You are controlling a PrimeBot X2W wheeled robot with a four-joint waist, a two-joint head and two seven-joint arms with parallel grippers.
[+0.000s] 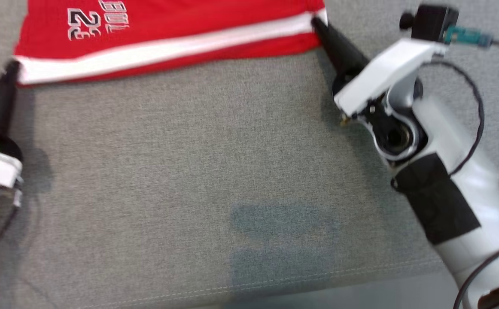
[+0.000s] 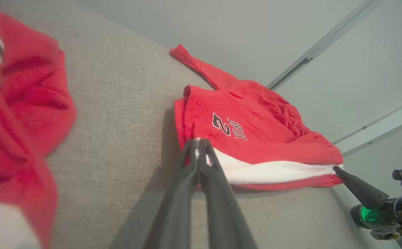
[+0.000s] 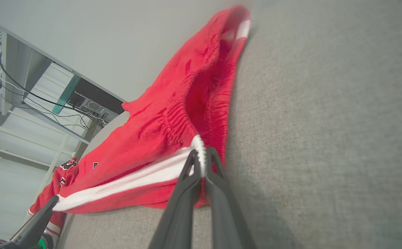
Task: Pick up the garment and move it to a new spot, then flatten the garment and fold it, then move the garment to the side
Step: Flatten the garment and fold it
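Item: red shorts (image 1: 168,38), at 12 o'clock on the grey bench (image 1: 215,171).
Long axis: 9 to 3 o'clock, white-striped edge nearest the robot.
Left jaws: closed, pinching the stripe's 9 o'clock corner.
Right jaws: closed, pinching its 3 o'clock corner.
Nearer arm: neither; each holds one end.

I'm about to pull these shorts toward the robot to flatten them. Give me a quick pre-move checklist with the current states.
1. Left gripper shut on the red shorts, hem corner: ok.
2. Right gripper shut on the waistband corner: ok.
3. White stripe between the grips straight: ok.
4. Far side lying flat: not ok, bunched at the waistband.
5. Other red garment apart from the shorts: ok.
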